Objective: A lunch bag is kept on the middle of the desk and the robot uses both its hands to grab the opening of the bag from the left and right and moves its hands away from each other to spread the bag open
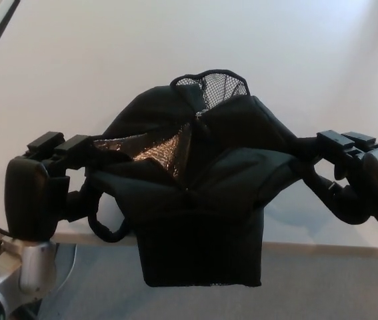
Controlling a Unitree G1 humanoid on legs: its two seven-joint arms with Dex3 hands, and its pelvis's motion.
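you've got the lunch bag (202,200) hanging in the air at the front edge of the white desk (109,60), right between your two hands. it's black fabric with a silvery foil lining (152,148) showing through the gap at the top, and a mesh pocket (215,85) poking up at the back.

left hand (39,190) is clamped on the left edge of the opening, fingers (65,147) pinching the fabric there. right hand (362,183) is doing the same on the right edge, fingers closed on the rim cloth. the top looks stretched into a wide wing shape between them.

handling-wise, i'd say this thing is soft and floppy, light, and not fragile at all. the fabric sags and folds wherever it isn't under tension, so the rim is really the only sensible place to hold it, which is where you are. the carry strap (105,223) looping down near the left hand isn't what you want. the cloth could slide out of a pinch if you pull hard, so go steady.
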